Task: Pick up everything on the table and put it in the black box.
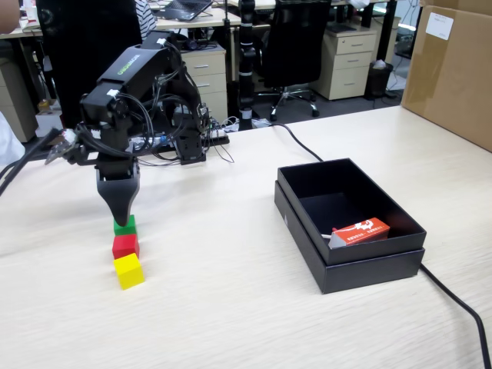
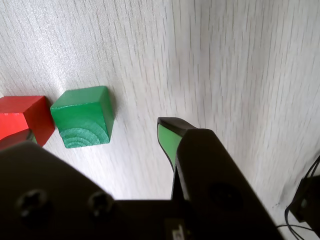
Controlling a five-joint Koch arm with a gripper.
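Three cubes stand in a short row on the table [image 1: 231, 307]: green [image 1: 124, 225], red [image 1: 125, 245] and yellow [image 1: 129, 270], touching or nearly so. My gripper [image 1: 123, 217] points straight down, with its tip just over the green cube. In the wrist view the gripper [image 2: 94, 131] is open, and the green cube [image 2: 82, 117] lies between the green-padded fingertip [image 2: 167, 136] and the other jaw, touching neither. The red cube [image 2: 22, 117] sits at the left edge. The black box [image 1: 304, 231] stands to the right, well apart from the cubes.
An orange-red packet [image 1: 360, 231] lies inside the black box. A big brown carton [image 1: 453, 69] stands at the back right. A black cable [image 1: 457, 304] runs past the box's right side. The arm's base and wires [image 1: 188, 146] are behind the cubes.
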